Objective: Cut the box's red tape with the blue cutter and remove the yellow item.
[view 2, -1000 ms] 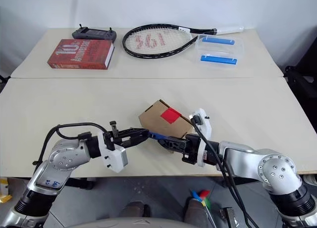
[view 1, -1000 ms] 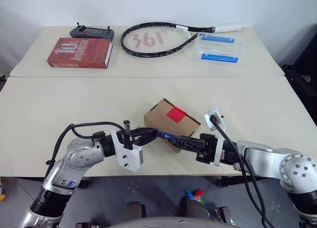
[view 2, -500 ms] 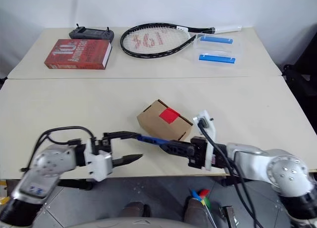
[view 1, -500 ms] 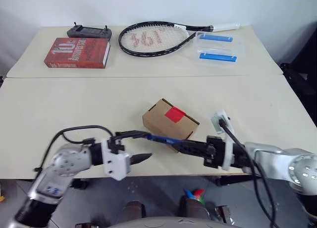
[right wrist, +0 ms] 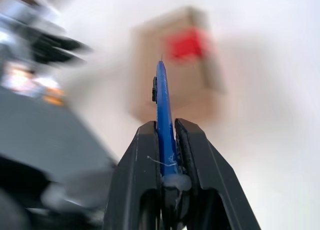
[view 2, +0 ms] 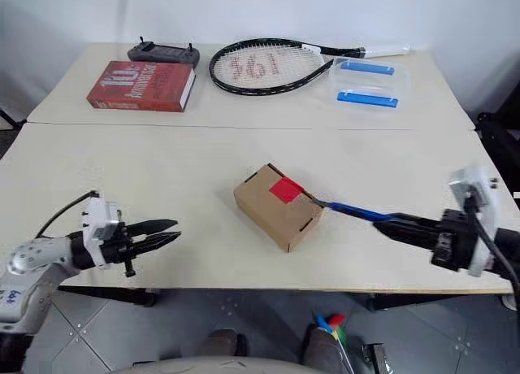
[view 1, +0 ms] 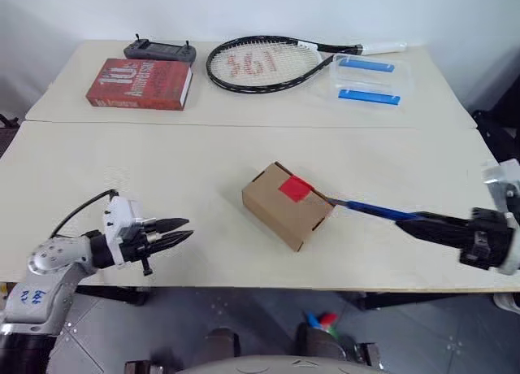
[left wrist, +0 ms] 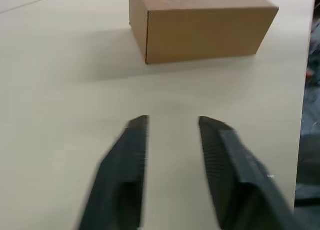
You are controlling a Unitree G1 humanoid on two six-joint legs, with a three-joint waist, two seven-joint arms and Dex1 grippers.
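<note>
The left gripper [view 1: 180,232] hovered low over the pale worktop [view 1: 162,171], its two black fingers [left wrist: 131,155] a little apart and holding nothing, aimed at the small brown cardboard box [view 1: 290,206] well ahead of it, probably ready to steady it. Bare worktop lay between them. The square red tape patch [view 1: 296,189] sat uncut on the box's top seam; the yellow item stayed hidden. The right gripper [view 1: 414,223] was clenched on the slim blue pen-shaped cutter [view 1: 370,209], whose tip hung in the air over the box's right side near the tape, with the worktop's front edge close by.
</note>
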